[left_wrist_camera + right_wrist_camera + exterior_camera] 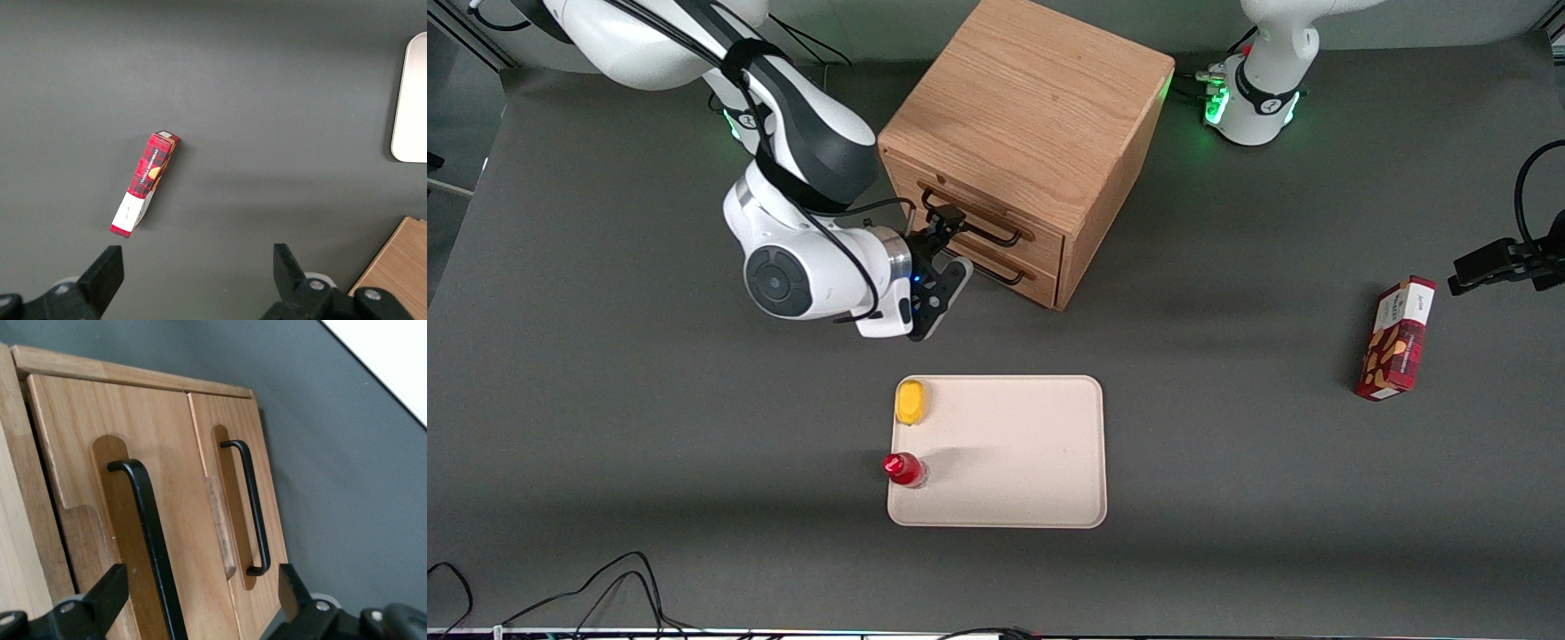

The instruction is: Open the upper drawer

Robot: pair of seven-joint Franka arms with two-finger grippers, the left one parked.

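Observation:
The oak cube cabinet (pixel 1032 89) stands at the back of the table. Its upper drawer (pixel 1049 249) carries a long black wire handle (pixel 969 218), with the matching lower drawer (pixel 1040 283) under it. Both fronts sit flush with the cabinet. My right gripper (pixel 956 242) is open, right in front of the drawer fronts. In the right wrist view the gripper (pixel 199 587) has its fingers (pixel 107 593) spread wide. The upper drawer's handle (pixel 148 533) lies between them, close to one finger and untouched. The lower drawer's handle (pixel 252 510) is also there.
A cream tray (pixel 1014 453) lies nearer the front camera than the cabinet, with a yellow item (pixel 911 402) and a red-capped bottle (pixel 903 468) at its edge. A red snack box (pixel 1396 338) lies toward the parked arm's end. Cables (pixel 596 587) trail at the table's front edge.

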